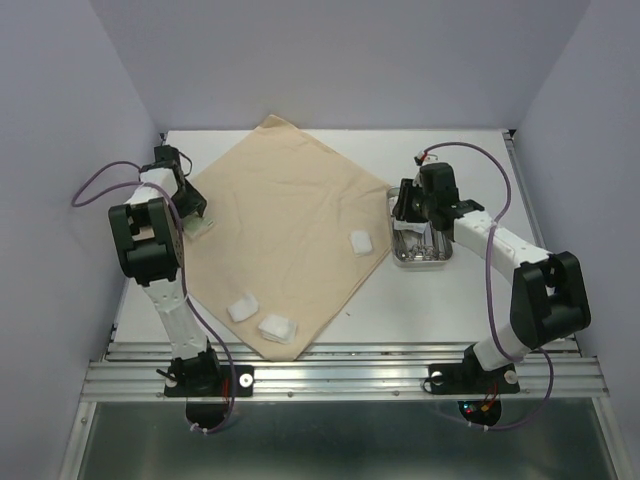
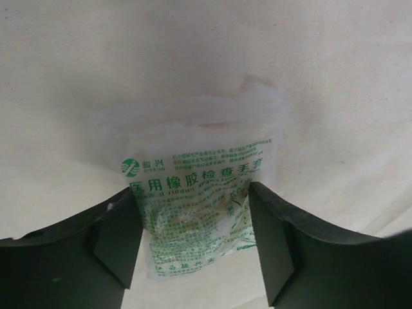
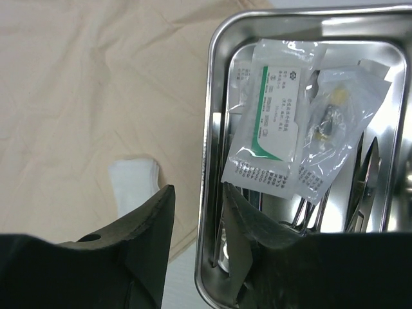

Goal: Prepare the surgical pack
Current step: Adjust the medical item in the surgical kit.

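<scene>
The beige cloth (image 1: 290, 210) lies spread as a diamond on the table. Three white gauze pads (image 1: 360, 242) (image 1: 242, 307) (image 1: 277, 327) lie on it. The steel tray (image 1: 441, 262) stands just off the cloth's right corner. It holds a white suture packet (image 3: 270, 122), a clear packet (image 3: 338, 109) and silver instruments (image 3: 360, 187). My right gripper (image 3: 199, 190) is open astride the tray's left rim (image 3: 207, 193), one finger outside and one inside. My left gripper (image 2: 193, 193) is open astride a clear green-printed glove packet (image 2: 199, 187) at the cloth's left edge (image 1: 200, 226).
The white table (image 1: 450, 310) is walled in by lilac panels on the left, back and right. A metal rail (image 1: 340, 375) runs along the near edge. One gauze pad (image 3: 135, 183) lies on the cloth close to my right gripper's outer finger.
</scene>
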Action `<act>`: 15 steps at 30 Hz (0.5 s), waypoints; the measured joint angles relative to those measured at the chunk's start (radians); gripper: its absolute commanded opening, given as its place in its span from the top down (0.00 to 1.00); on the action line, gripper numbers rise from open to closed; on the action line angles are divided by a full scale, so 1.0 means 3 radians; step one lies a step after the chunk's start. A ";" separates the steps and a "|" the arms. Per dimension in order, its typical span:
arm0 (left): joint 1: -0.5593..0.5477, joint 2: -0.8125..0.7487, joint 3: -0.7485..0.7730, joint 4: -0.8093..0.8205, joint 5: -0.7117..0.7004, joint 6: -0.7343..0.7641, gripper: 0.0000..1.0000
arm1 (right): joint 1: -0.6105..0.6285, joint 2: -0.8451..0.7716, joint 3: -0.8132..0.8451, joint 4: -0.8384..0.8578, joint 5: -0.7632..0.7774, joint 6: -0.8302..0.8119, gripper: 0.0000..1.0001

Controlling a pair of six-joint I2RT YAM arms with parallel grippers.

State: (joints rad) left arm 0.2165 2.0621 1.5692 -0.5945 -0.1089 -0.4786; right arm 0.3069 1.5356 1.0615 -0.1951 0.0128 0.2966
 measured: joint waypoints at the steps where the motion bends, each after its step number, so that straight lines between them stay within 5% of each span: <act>1: -0.0010 0.0034 0.0019 0.0006 0.0011 -0.0001 0.38 | 0.0000 0.0000 -0.0039 0.0005 -0.0036 0.0019 0.58; 6: -0.0069 0.0048 0.0043 0.0000 0.0008 -0.0008 0.51 | 0.0000 0.0000 -0.0094 0.0005 -0.0102 0.0048 0.58; 15: -0.0512 -0.0224 0.0046 -0.0078 0.0006 0.0183 0.53 | 0.0000 0.0000 -0.0094 0.0006 -0.0139 0.0070 0.58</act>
State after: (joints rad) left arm 0.0628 1.9949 1.5829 -0.6178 -0.1070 -0.4236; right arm 0.3069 1.5356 1.0332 -0.1932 -0.0288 0.3176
